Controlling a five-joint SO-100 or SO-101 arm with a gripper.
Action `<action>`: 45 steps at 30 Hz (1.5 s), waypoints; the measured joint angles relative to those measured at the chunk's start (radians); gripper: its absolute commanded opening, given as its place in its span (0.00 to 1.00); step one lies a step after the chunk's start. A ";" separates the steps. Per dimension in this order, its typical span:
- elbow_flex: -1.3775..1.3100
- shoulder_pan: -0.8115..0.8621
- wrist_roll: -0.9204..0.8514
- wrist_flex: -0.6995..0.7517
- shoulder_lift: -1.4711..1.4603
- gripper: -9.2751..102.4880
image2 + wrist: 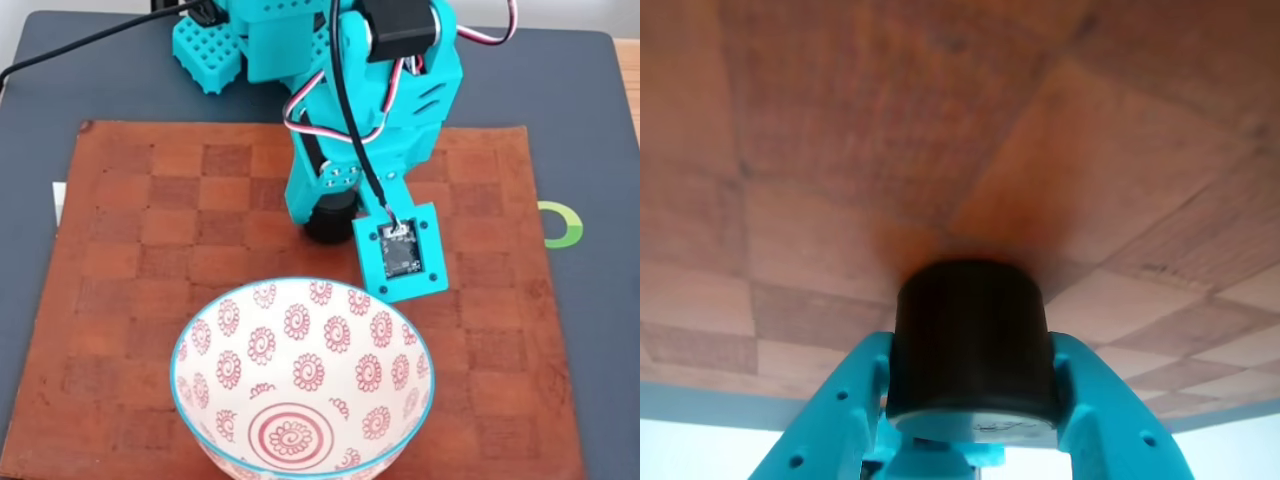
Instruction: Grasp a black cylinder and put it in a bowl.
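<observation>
Dark grey table (590,120), brown checkered mat (150,250) on it, bowl (300,385) on mat

cylinder (972,340) between gripper (975,400) fingers | bowl (200,345) — in front, fixed view | both over mat (120,260)

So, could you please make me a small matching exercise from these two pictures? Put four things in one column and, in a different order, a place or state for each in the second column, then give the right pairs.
Column one:
1. black cylinder
2. bowl
3. gripper
4. checkered mat

Column two:
A. lies under everything, brown, on the dark table
B. stands empty at the near edge in the fixed view
C. sits between two turquoise fingers
D. closed around a small dark object

Right pairs: 1-C, 2-B, 3-D, 4-A
</observation>
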 measured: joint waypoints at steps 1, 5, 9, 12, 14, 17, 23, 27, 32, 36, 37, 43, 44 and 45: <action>0.000 0.000 0.000 0.017 0.000 0.19; -0.002 0.000 0.003 0.043 0.000 0.20; -0.002 0.000 0.003 0.048 0.000 0.20; -0.002 0.000 0.003 0.051 0.018 0.20; -0.002 0.012 0.002 0.069 0.058 0.20; -0.002 0.061 -0.005 0.100 0.137 0.20; -0.002 0.100 -0.008 0.110 0.253 0.20; -0.002 0.155 -0.014 0.114 0.301 0.20; -0.012 0.207 -0.054 0.115 0.350 0.20; -0.067 0.249 -0.107 0.121 0.371 0.20; -0.087 0.261 -0.123 0.120 0.373 0.20; -0.218 0.322 -0.201 0.120 0.374 0.20; -0.241 0.322 -0.209 0.120 0.374 0.20; -0.262 0.327 -0.216 0.118 0.374 0.20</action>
